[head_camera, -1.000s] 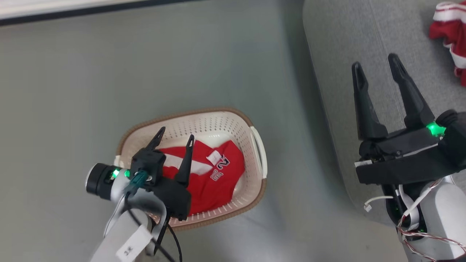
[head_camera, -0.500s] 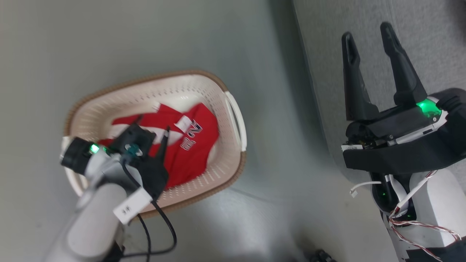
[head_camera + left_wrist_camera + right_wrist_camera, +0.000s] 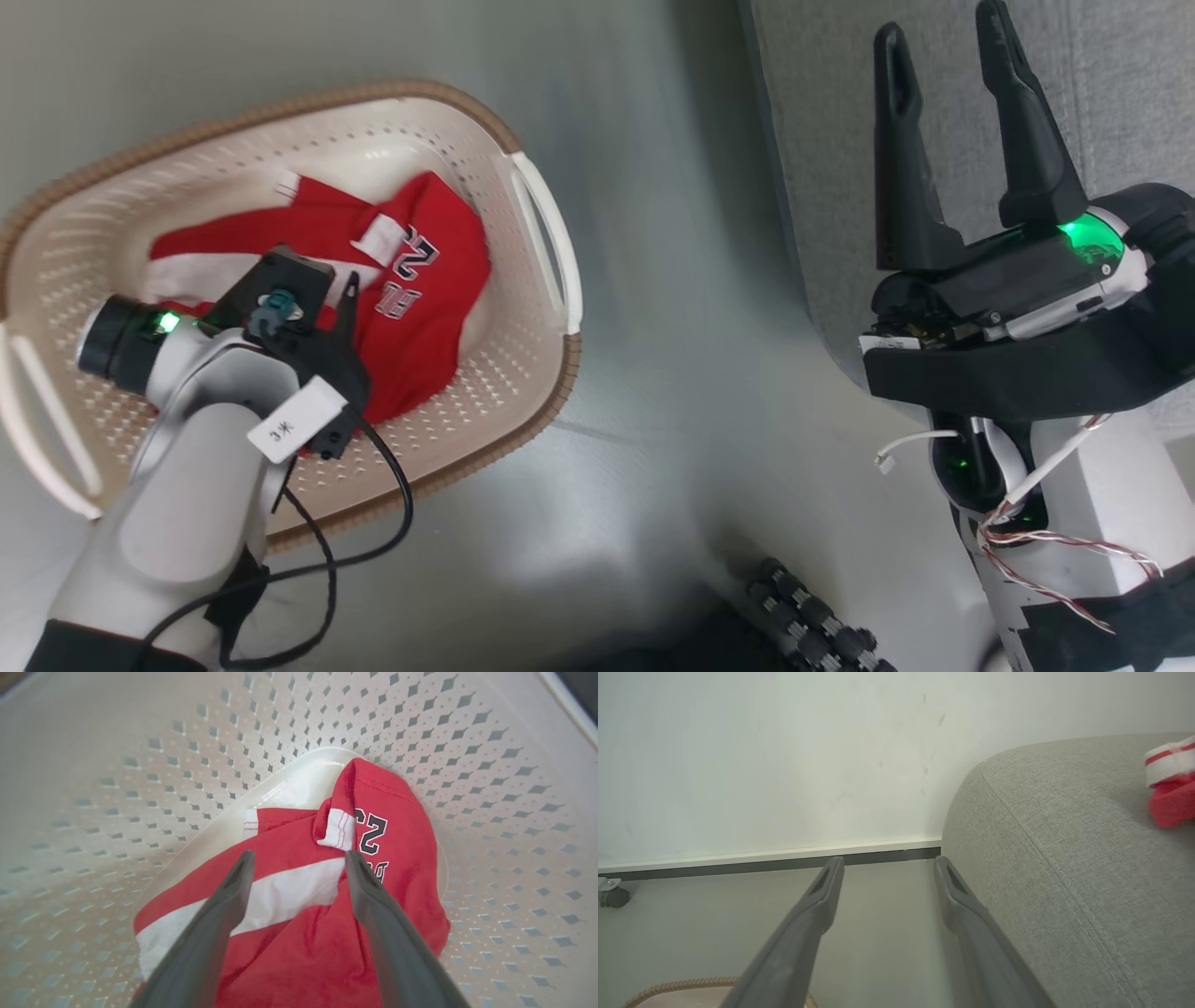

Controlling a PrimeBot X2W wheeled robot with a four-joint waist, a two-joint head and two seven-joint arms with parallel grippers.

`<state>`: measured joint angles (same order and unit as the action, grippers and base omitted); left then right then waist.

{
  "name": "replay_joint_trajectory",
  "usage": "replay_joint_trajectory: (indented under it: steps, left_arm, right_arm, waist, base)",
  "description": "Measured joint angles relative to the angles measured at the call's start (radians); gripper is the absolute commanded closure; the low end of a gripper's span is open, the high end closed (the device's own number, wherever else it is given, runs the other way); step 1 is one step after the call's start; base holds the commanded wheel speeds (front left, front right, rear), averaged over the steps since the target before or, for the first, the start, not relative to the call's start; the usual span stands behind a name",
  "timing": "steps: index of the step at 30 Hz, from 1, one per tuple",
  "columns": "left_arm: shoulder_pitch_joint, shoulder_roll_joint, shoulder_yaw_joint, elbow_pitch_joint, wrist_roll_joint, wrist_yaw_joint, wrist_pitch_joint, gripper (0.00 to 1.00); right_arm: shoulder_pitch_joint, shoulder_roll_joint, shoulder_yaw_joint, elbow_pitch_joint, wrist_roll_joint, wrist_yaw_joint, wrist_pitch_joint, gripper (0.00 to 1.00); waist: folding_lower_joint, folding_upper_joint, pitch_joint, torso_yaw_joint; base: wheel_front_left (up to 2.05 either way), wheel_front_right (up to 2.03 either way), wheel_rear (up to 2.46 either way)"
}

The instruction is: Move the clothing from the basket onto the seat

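The cream perforated basket (image 3: 532, 373) stands on the floor at the left. A red piece of clothing (image 3: 434, 308) with a white stripe and numerals lies in it. My left gripper (image 3: 313, 280) reaches down into the basket, open. In the left wrist view its fingers (image 3: 299, 858) straddle the white stripe of the clothing (image 3: 402, 868), close over it; I cannot tell if they touch. My right gripper (image 3: 938, 37) stands open and empty above the edge of the grey seat (image 3: 1120, 84). A second red and white garment (image 3: 1169, 798) lies on the seat (image 3: 1064, 868).
Grey floor lies between basket and seat. A white wall with a dark baseboard (image 3: 761, 861) runs behind, with a small caster (image 3: 612, 897) at its left. A black ribbed part (image 3: 812, 616) shows at the bottom. A black cable (image 3: 392, 504) loops off my left wrist.
The head camera has shifted, so the basket now sits higher and further left. My left gripper has gone down deeper into the basket toward the clothing. Both grippers stay open.
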<state>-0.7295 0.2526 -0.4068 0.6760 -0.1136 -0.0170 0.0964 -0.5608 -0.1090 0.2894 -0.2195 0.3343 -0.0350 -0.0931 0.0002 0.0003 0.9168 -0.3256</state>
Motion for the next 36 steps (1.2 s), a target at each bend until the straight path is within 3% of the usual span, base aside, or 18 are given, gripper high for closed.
replay_joint_trajectory:
  steps: [26,27,28,29,30,36]
  left_arm:
    - [-0.107,-0.002,0.035,0.306,-0.027,0.007,0.164,0.00]
    - [-0.112,-0.004,0.036,0.313,-0.028,0.007,0.169,0.15]
    - [-0.115,-0.006,0.036,0.318,-0.034,0.007,0.173,0.51]
    - [-0.118,-0.007,0.037,0.323,-0.038,0.007,0.175,0.80]
    - [-0.124,-0.008,0.037,0.327,-0.045,0.007,0.175,1.00]
    - [-0.134,-0.032,0.034,0.359,-0.046,0.007,0.183,1.00]
  right_arm:
    - [-0.023,0.026,0.026,0.103,0.019,0.018,-0.093,0.00]
    - [-0.023,0.026,0.026,0.104,0.019,0.018,-0.094,0.00]
    - [-0.024,0.026,0.025,0.107,0.019,0.018,-0.095,0.00]
    - [-0.024,0.026,0.025,0.110,0.019,0.018,-0.095,0.00]
    - [-0.024,0.026,0.025,0.113,0.019,0.018,-0.098,0.00]
    - [-0.036,0.027,0.023,0.133,0.019,0.019,-0.111,0.00]
  waist:
    - [-0.0002,-0.0002,0.098,-0.075]
    - [-0.0002,-0.0002,0.099,-0.075]
    - [-0.0002,-0.0002,0.098,-0.075]
    - [-0.0001,-0.0004,0.098,-0.075]
    - [-0.0002,-0.0003,0.098,-0.075]
    - [-0.0001,-0.0003,0.090,-0.067]
  base:
    - [0.00,0.00,0.00]
    - [0.00,0.00,0.00]
    - [0.00,0.00,0.00]
    - [0.00,0.00,0.00]
    - [0.00,0.00,0.00]
    - [0.00,0.00,0.00]
